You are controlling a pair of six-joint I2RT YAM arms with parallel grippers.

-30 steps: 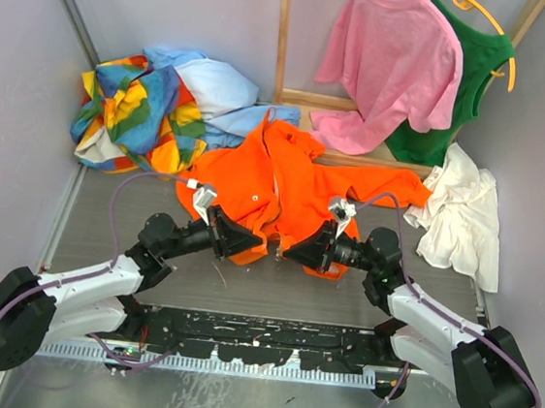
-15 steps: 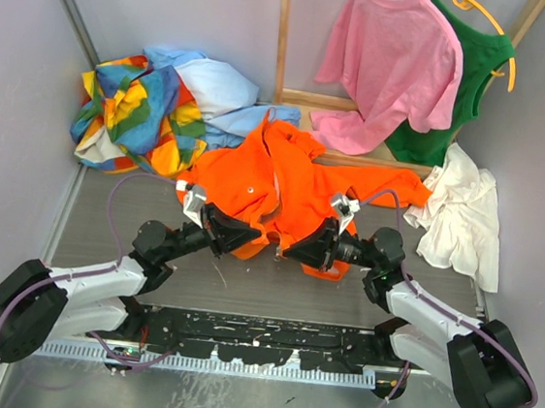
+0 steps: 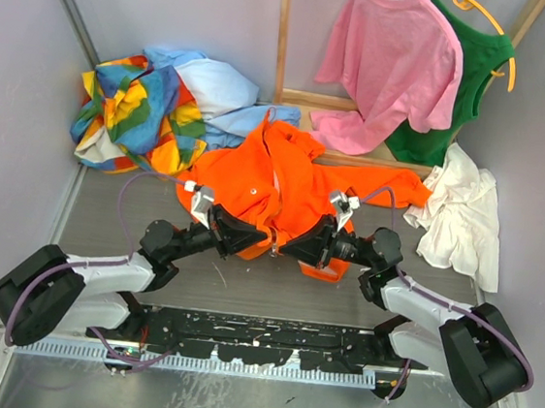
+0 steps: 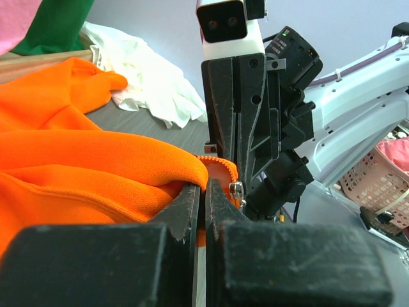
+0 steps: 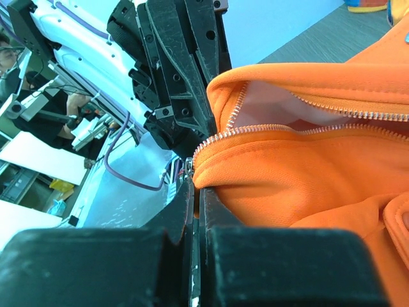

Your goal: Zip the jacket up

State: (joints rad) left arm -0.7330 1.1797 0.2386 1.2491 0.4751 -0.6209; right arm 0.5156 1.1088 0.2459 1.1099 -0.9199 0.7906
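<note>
Now, jacket (image 3: 299,182) lies spread at centre, hem (image 3: 322,267) toward near side. My left gripper (image 3: 246,237) pinches left hem corner; my right gripper (image 3: 294,249) clamps right corner beside zipper teeth (image 5: 281,128). Corners held close, probably for joining zipper ends.

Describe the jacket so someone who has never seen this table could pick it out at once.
On the grey table, look at the middle. The jacket lies there, between a multicoloured patchwork garment on the left and a white cloth on the right. It alone is solid bright orange, with an open zipper.
</note>
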